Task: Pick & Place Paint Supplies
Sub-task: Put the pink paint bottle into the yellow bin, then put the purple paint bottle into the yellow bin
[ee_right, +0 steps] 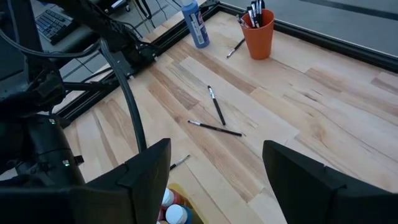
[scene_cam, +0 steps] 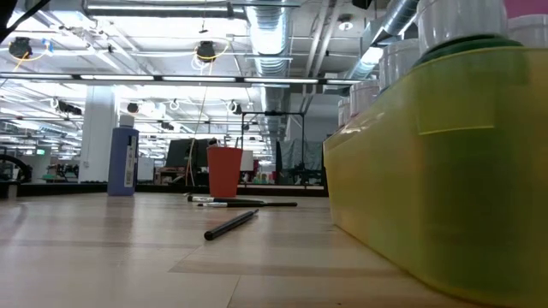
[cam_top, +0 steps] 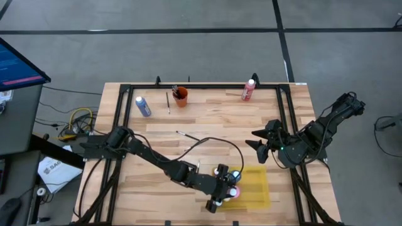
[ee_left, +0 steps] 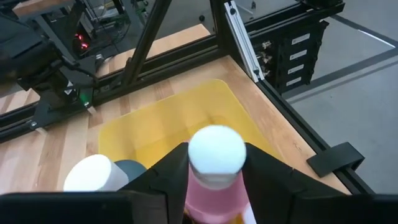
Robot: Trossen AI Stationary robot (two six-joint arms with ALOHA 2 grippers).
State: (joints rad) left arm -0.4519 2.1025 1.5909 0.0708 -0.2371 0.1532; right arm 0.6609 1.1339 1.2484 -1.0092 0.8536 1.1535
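- The left gripper (cam_top: 229,188) sat at the lower centre of the high view, over the left edge of the yellow tray (cam_top: 257,194). In the left wrist view its fingers (ee_left: 163,174) flanked a pink paint bottle (ee_left: 214,186) with a white cap; whether the pads pressed the bottle or stood just clear of it could not be told.
- A second white-capped bottle (ee_left: 93,174) stood just beside the pink one, inside the tray.
- The right gripper (cam_top: 257,143) hung at centre right, above the tray's far edge, its jaws spread wide and empty.
- Two thin paintbrushes (ee_right: 216,115) lay close together at an angle on the table (cam_top: 207,125) at mid frame.
- At the upper part of the high view stood a blue bottle (cam_top: 142,106), an orange cup (cam_top: 181,96) holding brushes, and a red bottle (cam_top: 249,90); one further brush (cam_top: 168,102) lay between the blue bottle and the cup.
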